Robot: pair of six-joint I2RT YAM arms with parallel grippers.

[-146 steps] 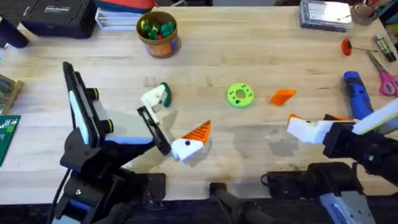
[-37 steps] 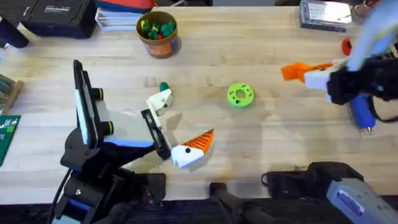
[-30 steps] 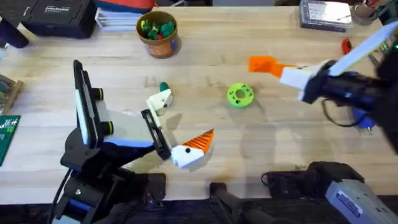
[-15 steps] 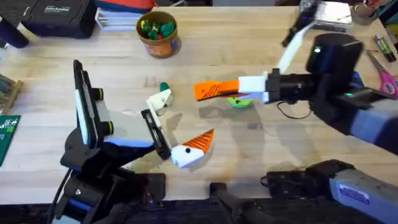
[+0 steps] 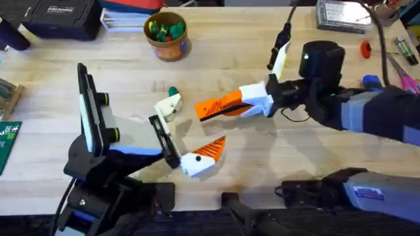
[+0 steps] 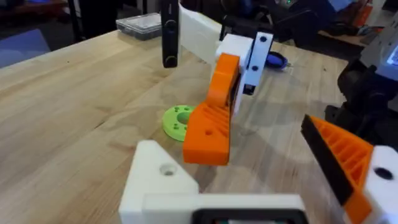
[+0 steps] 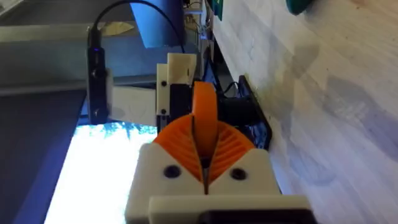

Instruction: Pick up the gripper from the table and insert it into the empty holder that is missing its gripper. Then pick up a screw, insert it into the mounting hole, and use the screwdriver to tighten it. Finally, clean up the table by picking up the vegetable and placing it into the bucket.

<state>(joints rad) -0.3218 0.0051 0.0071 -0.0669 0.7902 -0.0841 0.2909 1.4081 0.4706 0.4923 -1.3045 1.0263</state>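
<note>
My right gripper (image 5: 226, 103) reaches across the table (image 5: 275, 190) and is shut on the gripper (image 5: 205, 110), an orange wedge that juts out toward the left arm. In the right wrist view the orange pads (image 7: 177, 140) clamp the gripper (image 7: 204, 106). My left gripper (image 5: 187, 128) is open: its bare white holder (image 5: 167, 105) carries no pad, while its other finger (image 5: 209, 149) is orange-ribbed. From the left wrist the held gripper (image 6: 211, 127) hangs just beyond the holder (image 6: 155, 180). The vegetable (image 5: 172, 91) lies behind the holder. The bucket (image 5: 167, 33) stands at the back. The right arm partly hides the screwdriver (image 5: 371, 80).
A green ring (image 6: 177, 121) lies under the right gripper. A red-handled tool (image 5: 365, 47), scissors (image 5: 407, 84) and a clear box (image 5: 341, 13) sit at the back right. A black case (image 5: 59, 16) is at the back left, a circuit board (image 5: 8, 141) at the left edge.
The orange wedge has left the table. My right arm has swung from the right side across to the middle with it, ending close to the left arm's holder. The left arm stayed put.
</note>
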